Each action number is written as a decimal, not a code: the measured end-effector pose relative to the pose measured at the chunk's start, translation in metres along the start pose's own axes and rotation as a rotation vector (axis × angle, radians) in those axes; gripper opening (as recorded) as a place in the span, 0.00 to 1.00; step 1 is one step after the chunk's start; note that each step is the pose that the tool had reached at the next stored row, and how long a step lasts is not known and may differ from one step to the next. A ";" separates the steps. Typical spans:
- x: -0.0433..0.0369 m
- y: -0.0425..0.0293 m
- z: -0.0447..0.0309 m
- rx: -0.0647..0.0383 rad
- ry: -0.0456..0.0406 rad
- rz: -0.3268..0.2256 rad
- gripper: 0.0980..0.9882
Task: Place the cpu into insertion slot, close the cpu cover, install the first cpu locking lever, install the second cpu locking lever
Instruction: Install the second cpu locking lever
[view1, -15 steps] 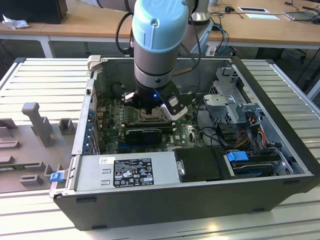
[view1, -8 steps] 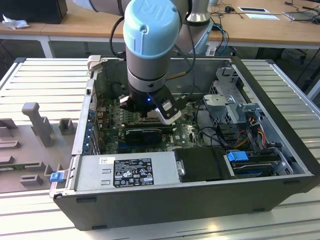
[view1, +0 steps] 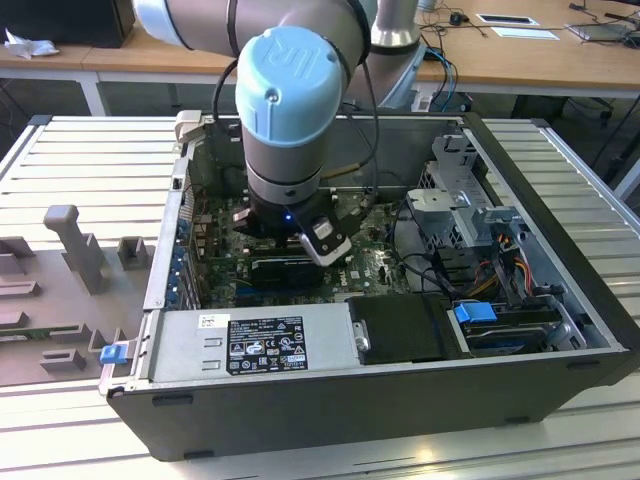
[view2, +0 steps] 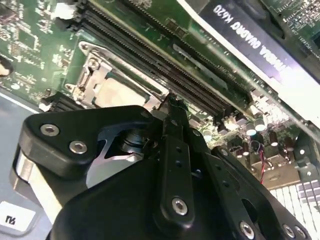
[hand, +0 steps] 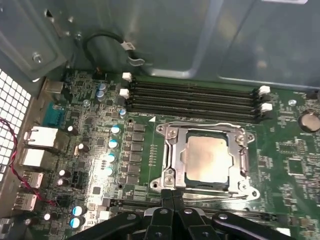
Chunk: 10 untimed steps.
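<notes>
The cpu top is dull brushed metal – its cover shiny steel; gripper links matt black.

The cpu has a dull silver-grey top inside a pale metal cpu cover. The motherboard is green, the memory slots black with white clips, the gripper black.

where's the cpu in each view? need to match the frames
Exterior view: I cannot pick out the cpu; the arm's wrist stands over that part of the green motherboard.
First wrist view: the cpu lies flat in the insertion slot, just beyond the gripper tips.
Second wrist view: the cpu shows partly, behind the gripper.
Shared landmark: the long black memory slots beside the socket.
</notes>
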<state>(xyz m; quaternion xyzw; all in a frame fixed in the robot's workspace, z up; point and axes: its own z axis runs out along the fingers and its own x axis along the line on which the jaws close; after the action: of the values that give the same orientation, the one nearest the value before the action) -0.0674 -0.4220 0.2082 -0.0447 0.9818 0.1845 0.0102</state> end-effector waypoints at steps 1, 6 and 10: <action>0.0040 -0.0008 0.0020 -0.002 -0.0003 0.000 0.01; 0.0079 -0.0021 0.0060 -0.016 -0.0029 0.004 0.01; 0.0089 -0.0038 0.0107 -0.040 -0.0054 0.004 0.01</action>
<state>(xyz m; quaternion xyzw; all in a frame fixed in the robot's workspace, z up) -0.0758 -0.4224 0.1965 -0.0422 0.9780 0.2041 0.0116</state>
